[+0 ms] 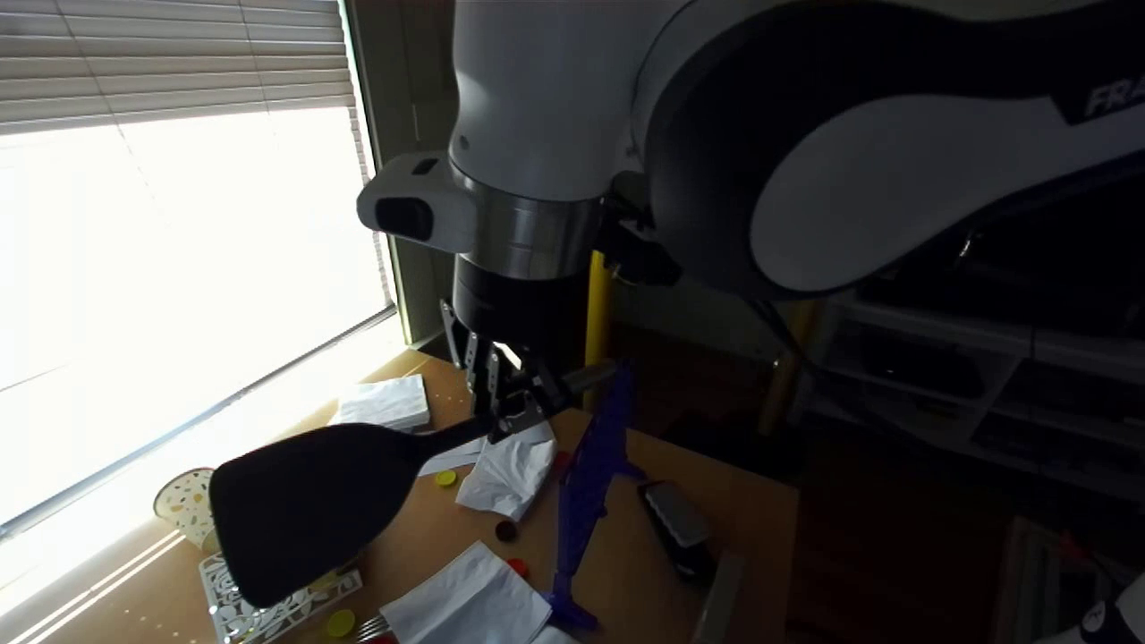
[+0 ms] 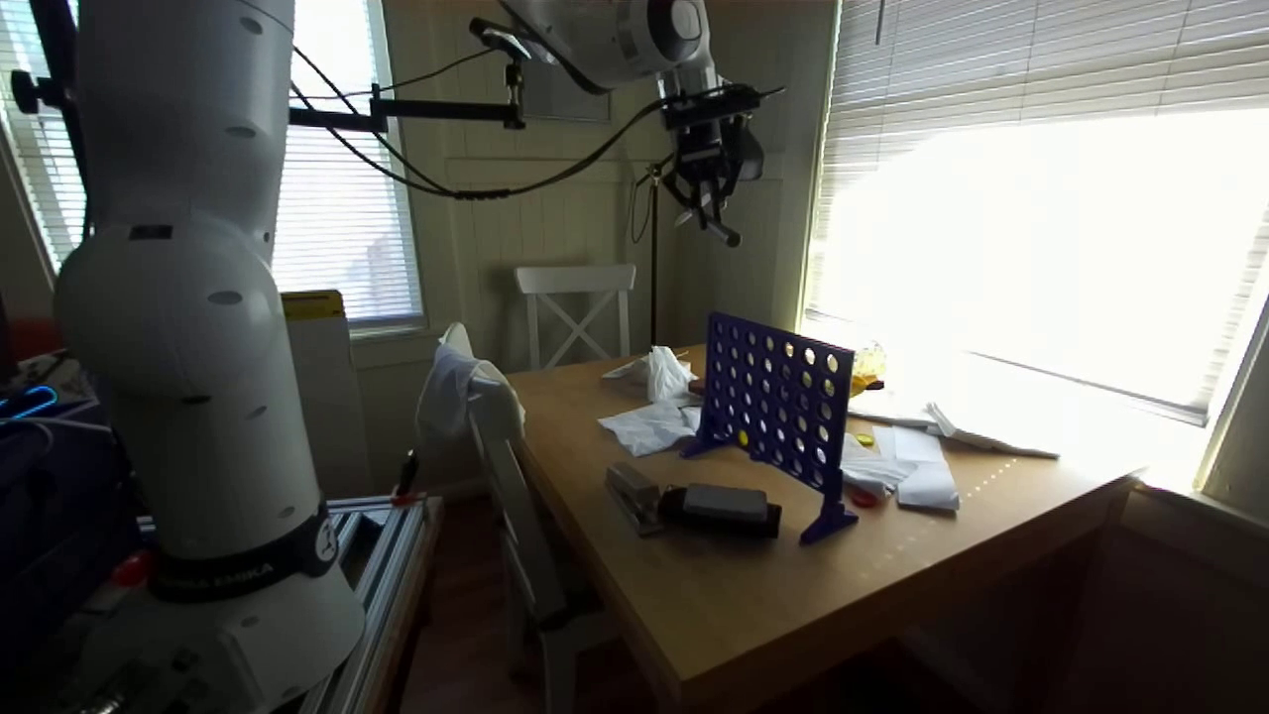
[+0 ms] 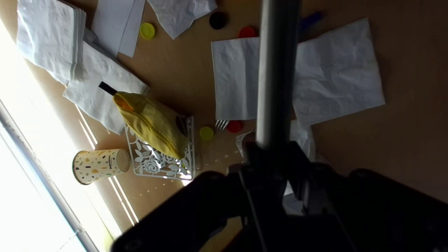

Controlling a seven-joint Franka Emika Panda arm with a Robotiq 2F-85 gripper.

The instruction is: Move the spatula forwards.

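The spatula has a wide flat black blade [image 1: 313, 501] and a slim straight handle. My gripper [image 1: 519, 407] is shut on the handle and holds the spatula in the air, well above the table. In an exterior view the blade reaches out to the lower left, tilted down. In an exterior view the gripper [image 2: 706, 193] is high above the table's far part, and the handle end [image 2: 729, 237] sticks out below it. In the wrist view the grey handle [image 3: 278, 70] runs up from the fingertips [image 3: 271, 154]; the blade is hidden there.
A purple upright game board [image 2: 778, 397] stands on the table [image 2: 714, 615] beside a dark eraser block [image 2: 724, 508] and a stapler [image 2: 634, 496]. Below lie napkins [image 3: 339, 77], a yellow pouch [image 3: 150, 122] on a white lattice holder [image 3: 161, 176], a paper cup [image 3: 99, 165] and bottle caps.
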